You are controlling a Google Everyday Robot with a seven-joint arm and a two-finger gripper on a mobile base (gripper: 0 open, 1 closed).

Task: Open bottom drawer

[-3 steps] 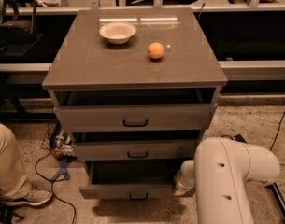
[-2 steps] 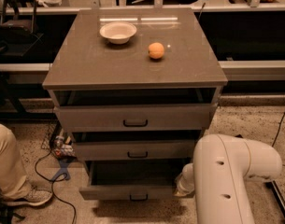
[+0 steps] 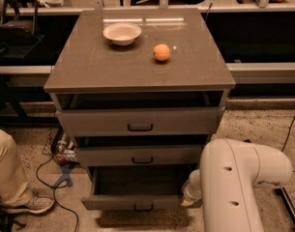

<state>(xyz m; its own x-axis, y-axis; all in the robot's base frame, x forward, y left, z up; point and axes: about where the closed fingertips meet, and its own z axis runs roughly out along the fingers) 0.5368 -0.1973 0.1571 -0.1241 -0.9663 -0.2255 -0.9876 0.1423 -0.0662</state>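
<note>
Cabinet (image 3: 137,76), grey, three drawers. Flat-fronted grey bottom drawer (image 3: 113,203) with small black loop handle pulled out furthest, dark tray exposed. Robot gripper (image 3: 189,198) at drawer's front right corner, largely hidden behind white arm (image 3: 234,178); grip state impossible to tell. White bowl (image 3: 122,33) near top's back edge.

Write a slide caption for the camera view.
Bottom drawer pulled out, gripper at its right front corner; white bowl and orange on the cabinet top.
</note>
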